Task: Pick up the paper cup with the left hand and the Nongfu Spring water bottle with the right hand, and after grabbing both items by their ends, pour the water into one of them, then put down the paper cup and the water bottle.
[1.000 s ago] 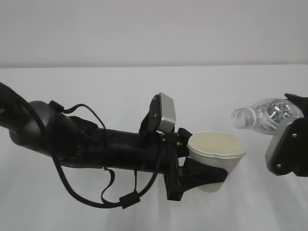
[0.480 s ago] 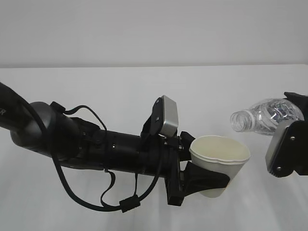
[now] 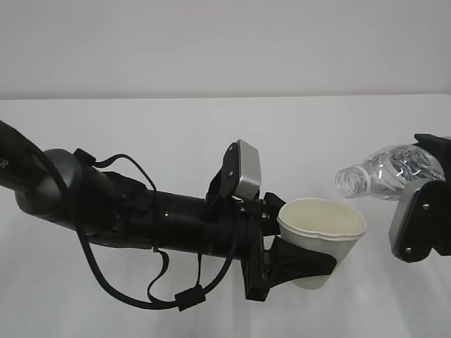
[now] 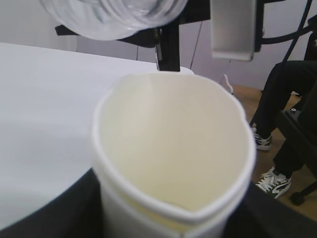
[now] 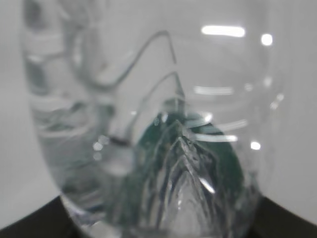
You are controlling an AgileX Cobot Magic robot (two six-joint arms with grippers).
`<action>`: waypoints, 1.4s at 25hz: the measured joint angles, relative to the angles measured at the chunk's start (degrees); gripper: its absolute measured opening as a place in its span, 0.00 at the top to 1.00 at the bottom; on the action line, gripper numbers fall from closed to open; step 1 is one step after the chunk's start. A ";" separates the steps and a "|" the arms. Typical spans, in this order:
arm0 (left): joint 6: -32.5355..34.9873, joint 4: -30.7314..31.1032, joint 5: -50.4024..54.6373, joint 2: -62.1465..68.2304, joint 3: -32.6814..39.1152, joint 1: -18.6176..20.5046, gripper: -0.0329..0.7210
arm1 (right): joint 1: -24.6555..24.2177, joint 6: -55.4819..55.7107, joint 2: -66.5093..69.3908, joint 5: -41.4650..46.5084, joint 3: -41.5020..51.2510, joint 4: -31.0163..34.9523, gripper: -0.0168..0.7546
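Observation:
My left gripper [image 3: 299, 260] is shut on the white paper cup [image 3: 321, 236] and holds it upright above the table. The cup fills the left wrist view [image 4: 171, 148]; its cream inside looks dry. My right gripper [image 3: 426, 211] is shut on the clear Nongfu Spring water bottle [image 3: 391, 171], which lies almost level with its capless neck pointing left and slightly down, just above and right of the cup's rim. The bottle's mouth shows at the top of the left wrist view [image 4: 111, 15]. In the right wrist view the bottle [image 5: 148, 129] fills the frame, its green label crumpled. No water stream shows.
The white table [image 3: 176, 134] spreads under both arms, with a plain pale wall behind. The left arm's thick black body with cables [image 3: 127, 218] crosses the left half. A seated person's legs and shoes [image 4: 277, 144] show beyond the table edge in the left wrist view.
The cup has moved slightly right and down with my left gripper. The bottle's neck has tipped lower and come a little nearer the cup's rim.

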 joint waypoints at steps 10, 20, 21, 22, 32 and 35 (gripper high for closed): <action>-0.12 0.00 0.00 0.00 0.00 0.00 0.39 | 0.00 -1.91 0.00 -1.14 0.00 -0.27 0.46; -0.12 0.00 0.00 0.00 0.00 0.00 0.39 | 0.00 -3.33 0.00 -1.83 0.00 -0.98 0.46; -0.12 0.00 0.00 0.00 0.00 0.00 0.39 | 0.00 -3.44 0.00 -1.83 0.00 -1.11 0.46; -0.12 0.00 0.00 0.00 0.00 0.00 0.39 | 0.00 -3.56 0.00 -1.94 0.00 -1.22 0.46; -0.22 0.09 0.00 0.00 0.00 0.00 0.39 | 0.00 -4.06 0.00 -2.17 0.00 -1.56 0.46; -0.22 0.09 0.00 0.00 0.00 -0.04 0.39 | 0.00 -4.15 0.00 -2.17 0.00 -1.56 0.46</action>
